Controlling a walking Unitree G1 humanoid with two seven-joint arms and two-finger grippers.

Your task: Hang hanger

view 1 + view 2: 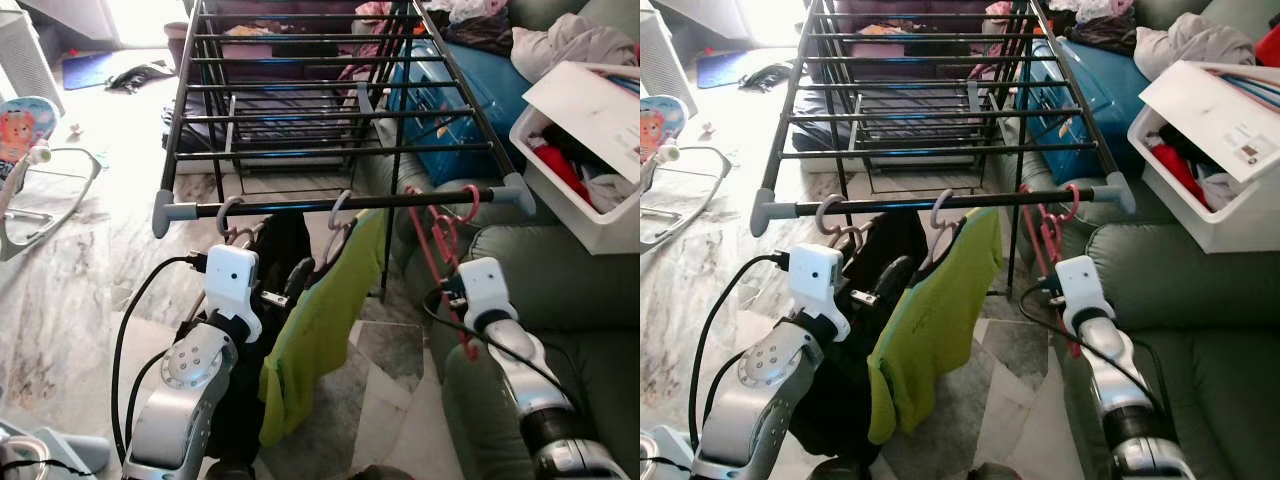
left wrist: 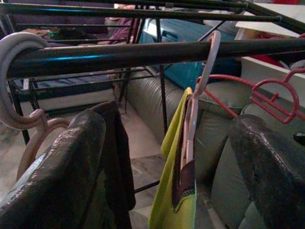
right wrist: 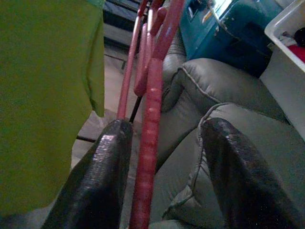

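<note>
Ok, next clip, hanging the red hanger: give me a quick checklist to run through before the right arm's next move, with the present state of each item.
1. Red hanger hook over the front rail: ok, its hook curls over the rail near the right end.
2. Right gripper open: ok, the fingers stand apart with the hanger's red bar running between them.
3. Fingers free of the bar: cannot tell, the bar lies close against one finger.
4. Room beside the green shirt: ok, it hangs apart from the red hanger.
5. Left gripper out of the way: ok, open below the rail, holding nothing.
</note>
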